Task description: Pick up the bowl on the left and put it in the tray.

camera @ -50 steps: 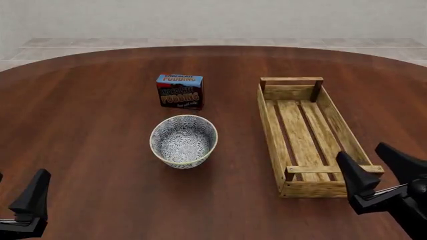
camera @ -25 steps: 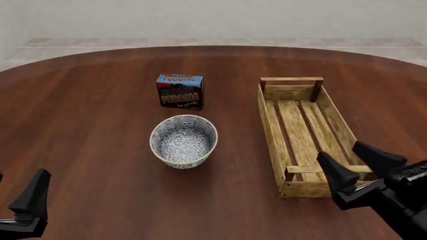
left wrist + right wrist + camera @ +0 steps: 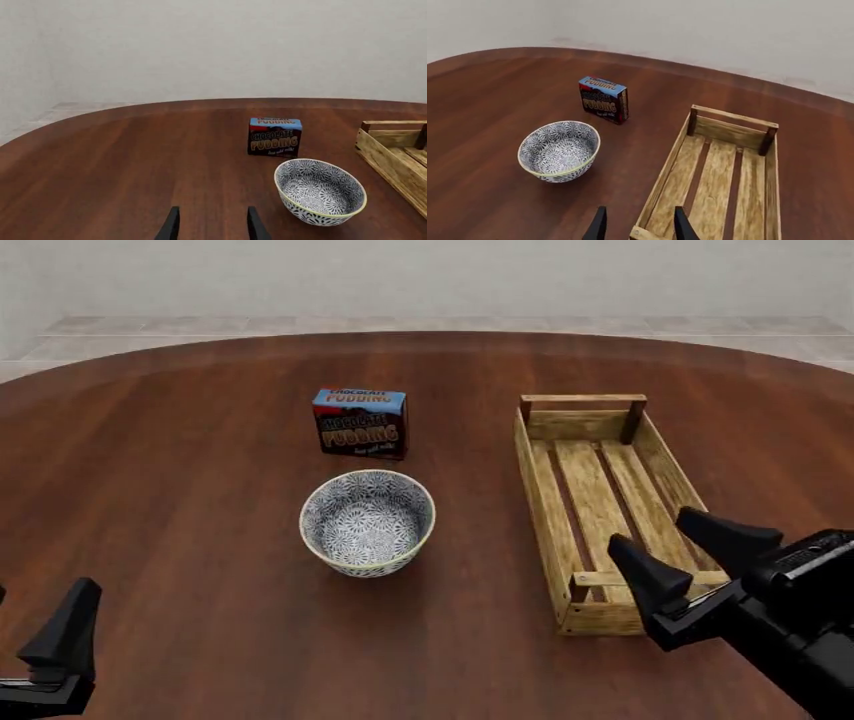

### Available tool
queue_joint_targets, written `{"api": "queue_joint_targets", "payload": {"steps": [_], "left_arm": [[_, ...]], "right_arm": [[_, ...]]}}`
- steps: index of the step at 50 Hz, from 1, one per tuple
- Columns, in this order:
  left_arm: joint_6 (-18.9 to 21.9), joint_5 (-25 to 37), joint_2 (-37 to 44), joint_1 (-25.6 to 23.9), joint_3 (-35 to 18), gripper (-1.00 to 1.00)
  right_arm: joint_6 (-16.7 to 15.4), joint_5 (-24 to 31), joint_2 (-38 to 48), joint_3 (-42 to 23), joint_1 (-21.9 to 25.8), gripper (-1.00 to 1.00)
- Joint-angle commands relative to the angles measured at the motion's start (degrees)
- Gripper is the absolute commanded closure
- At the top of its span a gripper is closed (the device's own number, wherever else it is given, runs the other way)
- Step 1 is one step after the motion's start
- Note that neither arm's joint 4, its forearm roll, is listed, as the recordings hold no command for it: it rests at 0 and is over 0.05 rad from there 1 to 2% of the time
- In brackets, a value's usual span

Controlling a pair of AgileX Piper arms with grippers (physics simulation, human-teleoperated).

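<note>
**Front view: one bowl, one tray, one box, two grippers**

Front view count: one bowl (image 3: 367, 521), one tray (image 3: 613, 508), one pudding box (image 3: 360, 423), two grippers.

Bowl: upright on the worktop (image 3: 174, 490), left of the tray and apart from it, just nearer than the pudding box, touching neither. White with dense blue pattern, pale rim; nothing inside.

Tray: long slatted light-wood crate, right of centre, running near to far, bare slats showing.

Left gripper (image 3: 60, 645): low at the near left corner, well apart from the bowl; only one dark finger seen from the front, but two parted fingers seen from its wrist camera, so released, holding nothing.

Right gripper (image 3: 674, 558): above the tray's near end, fingers spread wide, released, holding nothing.

Surface: round, glossy, dark reddish-brown wood with visible grain. Beyond its far edge, pale tiled floor (image 3: 427, 324) and plain off-white wall (image 3: 427, 275).
</note>
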Motion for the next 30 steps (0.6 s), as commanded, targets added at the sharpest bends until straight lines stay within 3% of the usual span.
{"api": "queue_joint_targets", "payload": {"steps": [1, 4, 9, 22, 30], "left_arm": [[0.0, 0.0, 0.0, 0.0, 0.0, -1.0], [0.0, 0.0, 0.0, 0.0, 0.0, -1.0], [0.0, 0.0, 0.0, 0.0, 0.0, -1.0], [0.0, 0.0, 0.0, 0.0, 0.0, -1.0], [0.0, 0.0, 0.0, 0.0, 0.0, -1.0]], "right_arm": [[1.9, 4.2, 1.2, -3.9, 3.8, -1.0], [0.0, 5.8, 0.8, -5.3, 4.3, -1.0], [1.7, 8.9, 0.9, -7.9, 6.2, -1.0], [1.5, 11.4, 2.6, -11.0, 8.8, -1.0], [-1.8, 11.5, 6.6, -14.7, 11.1, -1.0]]}}
